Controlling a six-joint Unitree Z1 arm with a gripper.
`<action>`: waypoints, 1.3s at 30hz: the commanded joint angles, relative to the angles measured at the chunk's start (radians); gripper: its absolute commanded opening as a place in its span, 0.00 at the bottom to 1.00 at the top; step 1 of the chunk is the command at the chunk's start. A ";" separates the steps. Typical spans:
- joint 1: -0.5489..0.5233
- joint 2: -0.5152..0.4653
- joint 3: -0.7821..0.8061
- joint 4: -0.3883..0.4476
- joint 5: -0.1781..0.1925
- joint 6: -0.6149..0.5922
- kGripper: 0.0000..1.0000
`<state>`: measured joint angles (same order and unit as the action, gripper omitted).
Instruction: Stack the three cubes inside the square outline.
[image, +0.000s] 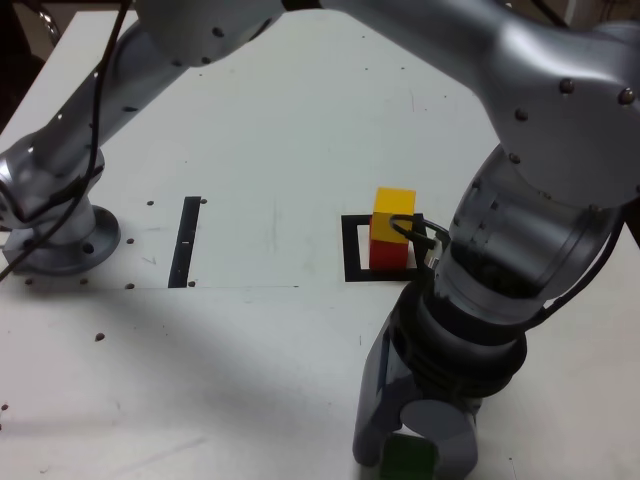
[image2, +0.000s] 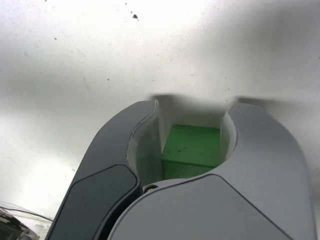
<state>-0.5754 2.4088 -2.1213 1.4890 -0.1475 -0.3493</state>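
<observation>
Arm bent low, gripper (image2: 192, 122) clamped around green cube (image2: 192, 150).

Silver-grey metallic arm (image: 560, 120) of rounded cylindrical segments, small dark screws dotting its shells; black ribbed wrist collar (image: 465, 345); thin black cables (image: 85, 150) along the links; round flanged base (image: 60, 240); smooth grey curved-jaw gripper (image2: 192, 117).

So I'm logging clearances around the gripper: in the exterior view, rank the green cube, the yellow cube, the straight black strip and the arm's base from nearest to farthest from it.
1. green cube, between the jaws of the gripper, at the bottom edge.
2. yellow cube, atop the red cube in the square outline, above the gripper.
3. straight black strip, left of centre.
4. arm's base, far left.
</observation>
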 joint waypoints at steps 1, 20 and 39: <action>0.002 -0.018 -0.005 0.013 0.007 0.006 0.20; 0.113 -0.176 0.010 0.144 0.088 0.091 0.20; 0.364 -0.312 0.142 0.148 0.120 0.281 0.20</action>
<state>-0.2295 2.1064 -1.9859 1.6218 -0.0264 -0.0871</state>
